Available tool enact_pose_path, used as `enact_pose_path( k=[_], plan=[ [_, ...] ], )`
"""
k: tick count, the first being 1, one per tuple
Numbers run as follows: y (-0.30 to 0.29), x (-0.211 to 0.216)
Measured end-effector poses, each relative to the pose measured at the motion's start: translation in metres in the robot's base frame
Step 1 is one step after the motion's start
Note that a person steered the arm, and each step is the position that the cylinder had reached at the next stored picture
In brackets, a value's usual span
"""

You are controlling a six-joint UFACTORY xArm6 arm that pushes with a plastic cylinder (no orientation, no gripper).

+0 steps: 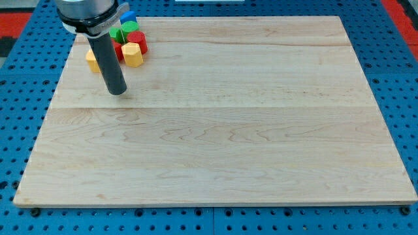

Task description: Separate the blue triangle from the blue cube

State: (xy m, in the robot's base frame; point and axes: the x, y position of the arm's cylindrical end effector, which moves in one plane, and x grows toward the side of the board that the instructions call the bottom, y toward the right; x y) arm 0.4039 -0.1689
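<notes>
While the rod stands nearly upright over the board's upper left part, my tip (117, 91) rests on bare wood just below the cluster of blocks, touching none of them; the arm carries no gripper, so there is nothing to spread or pinch. Nearest the tip lie a yellow block (132, 55), roughly hexagonal, to its upper right, and a second yellow block (92, 60) half hidden behind the rod; beyond them sit two red blocks (138, 40), a green block (130, 27) and another green block (115, 34). At the cluster's top edge only 1 blue block (128, 15) shows; whether it is the triangle or the cube cannot be told, and the other blue piece is hidden, probably behind the arm. The separation appears not yet begun, since the blocks stand packed together. The wooden board (261, 143) lies open across the view's right and bottom; the top and left edges run close to the cluster, so pushing rightward or downward looks safest.
</notes>
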Motion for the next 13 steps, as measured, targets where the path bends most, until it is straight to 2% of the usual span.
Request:
enact_pose_path(
  k=[1,3,4,5,6,8,9,10,11,12,13],
  plan=[
    [0.001,-0.006],
    [-0.134,0.016],
    [-0.135,0.009],
    [-0.135,-0.029],
    [-0.134,-0.033],
    [-0.121,-0.1],
    [-0.134,-0.128],
    [-0.117,-0.165],
    [-0.076,-0.166],
    [-0.06,-0.167],
    [-0.084,-0.193]
  ],
)
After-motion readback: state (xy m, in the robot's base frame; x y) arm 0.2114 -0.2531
